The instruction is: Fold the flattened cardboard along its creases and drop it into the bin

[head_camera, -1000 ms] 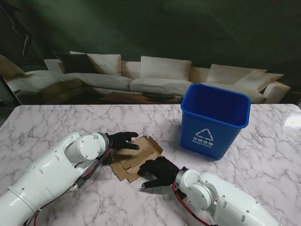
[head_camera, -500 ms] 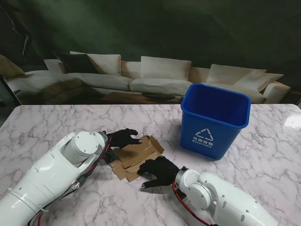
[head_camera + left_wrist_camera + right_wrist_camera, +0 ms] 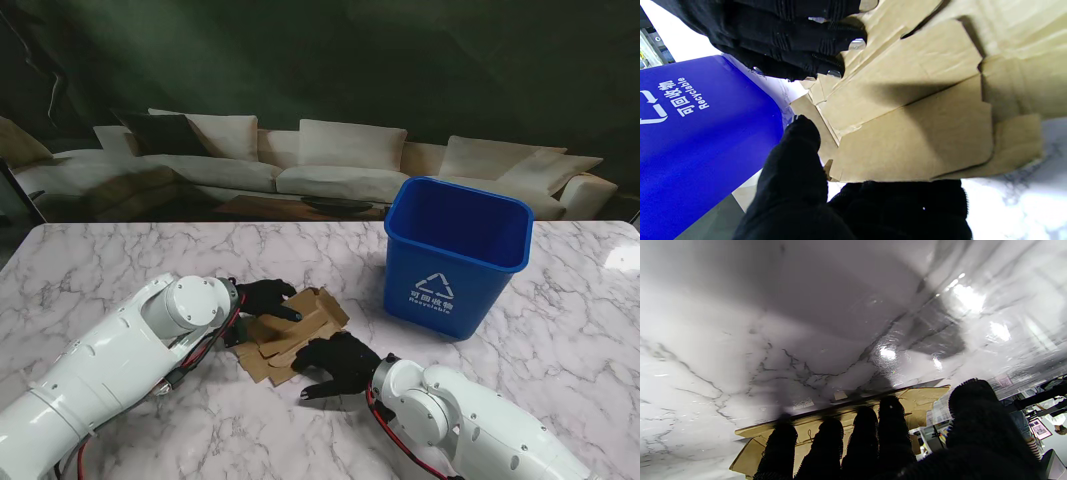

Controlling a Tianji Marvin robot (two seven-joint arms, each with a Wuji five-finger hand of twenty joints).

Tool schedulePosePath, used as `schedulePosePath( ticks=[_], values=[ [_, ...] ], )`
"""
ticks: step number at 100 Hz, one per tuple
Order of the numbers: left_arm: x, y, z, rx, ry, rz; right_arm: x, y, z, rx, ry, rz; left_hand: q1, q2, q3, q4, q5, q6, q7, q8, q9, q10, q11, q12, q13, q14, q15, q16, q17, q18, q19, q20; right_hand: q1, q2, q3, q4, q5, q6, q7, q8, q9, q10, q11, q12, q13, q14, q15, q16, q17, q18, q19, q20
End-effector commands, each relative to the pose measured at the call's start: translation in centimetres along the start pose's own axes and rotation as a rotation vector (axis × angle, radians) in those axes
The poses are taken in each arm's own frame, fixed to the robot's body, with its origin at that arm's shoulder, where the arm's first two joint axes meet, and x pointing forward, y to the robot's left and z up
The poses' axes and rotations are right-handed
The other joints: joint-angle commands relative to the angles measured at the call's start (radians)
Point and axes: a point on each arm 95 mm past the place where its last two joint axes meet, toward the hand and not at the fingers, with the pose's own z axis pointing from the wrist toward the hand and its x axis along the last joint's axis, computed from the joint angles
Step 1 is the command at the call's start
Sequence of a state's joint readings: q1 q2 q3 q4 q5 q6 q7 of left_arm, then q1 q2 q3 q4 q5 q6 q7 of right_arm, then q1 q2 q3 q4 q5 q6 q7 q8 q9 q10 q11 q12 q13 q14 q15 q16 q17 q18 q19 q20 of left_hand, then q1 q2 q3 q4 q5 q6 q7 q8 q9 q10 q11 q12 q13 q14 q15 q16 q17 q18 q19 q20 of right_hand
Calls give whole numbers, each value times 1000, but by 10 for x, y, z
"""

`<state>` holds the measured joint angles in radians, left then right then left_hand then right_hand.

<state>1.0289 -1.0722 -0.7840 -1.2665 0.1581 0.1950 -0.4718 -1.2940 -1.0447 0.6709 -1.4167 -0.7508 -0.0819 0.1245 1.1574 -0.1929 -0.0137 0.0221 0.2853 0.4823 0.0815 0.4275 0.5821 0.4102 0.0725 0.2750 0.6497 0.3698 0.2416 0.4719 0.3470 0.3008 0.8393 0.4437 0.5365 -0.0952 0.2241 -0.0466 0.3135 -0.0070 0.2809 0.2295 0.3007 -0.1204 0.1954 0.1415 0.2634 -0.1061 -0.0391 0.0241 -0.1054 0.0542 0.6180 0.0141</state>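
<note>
Marble worktop, cardboard half folded

Marble worktop (image 3: 120, 260) with a couch behind. Cardboard (image 3: 300, 322) lies left of the blue bin (image 3: 455, 255), flaps partly raised. Left hand (image 3: 262, 300) is part open over its far-left edge; right hand (image 3: 335, 362) presses fingers-spread on the near edge, gripping nothing. Folding looks barely started, and the bin drop isn't done yet.

White arms (image 3: 110, 350), black-gloved robot hands (image 3: 335, 362)

white marble table (image 3: 120, 255) with grey veins across the lower frame; pale sofa (image 3: 330, 160) with cushions along the upper middle, dark wall behind.
</note>
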Motion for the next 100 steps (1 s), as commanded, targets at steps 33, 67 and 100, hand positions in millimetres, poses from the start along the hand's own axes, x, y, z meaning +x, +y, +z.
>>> schedulePosePath(
  ticks=[33, 67, 100],
  values=[
    [11, 29, 14, -69, -34, 131, -16, -49, -5, 128, -63, 19, 133, -110, 218, -6, 190, -130, 120, 52, 270, -235, 196, 125, 303, -232, 211, 118, 234, -157, 228, 4, -17, 35, -17, 10, 51, 104, 60, 9, 10, 200, 46, 29, -1, 98, 21, 5, 44, 112, 51, 1],
    [15, 35, 17, -68, -83, 120, -17, -49, -5, 109, -67, 16, 133, -87, 146, 14, 226, -146, 146, 67, 292, -224, 171, 100, 328, -225, 196, 86, 257, -142, 242, 10, -14, 33, -17, 10, 26, 111, 51, 8, -16, 200, 49, 31, -7, 98, 19, 5, 44, 110, 53, 0],
    [17, 29, 6, 9, -59, 120, -17, -42, -10, 51, -69, 14, 134, -137, 377, -54, 350, -282, 291, 228, 433, -264, 169, 258, 366, -244, 284, 118, 287, -143, 306, 37, -6, 36, -13, 12, 13, 110, 56, 13, -37, 200, 66, 37, -14, 99, 20, 3, 53, 119, 92, 19]
  ],
)
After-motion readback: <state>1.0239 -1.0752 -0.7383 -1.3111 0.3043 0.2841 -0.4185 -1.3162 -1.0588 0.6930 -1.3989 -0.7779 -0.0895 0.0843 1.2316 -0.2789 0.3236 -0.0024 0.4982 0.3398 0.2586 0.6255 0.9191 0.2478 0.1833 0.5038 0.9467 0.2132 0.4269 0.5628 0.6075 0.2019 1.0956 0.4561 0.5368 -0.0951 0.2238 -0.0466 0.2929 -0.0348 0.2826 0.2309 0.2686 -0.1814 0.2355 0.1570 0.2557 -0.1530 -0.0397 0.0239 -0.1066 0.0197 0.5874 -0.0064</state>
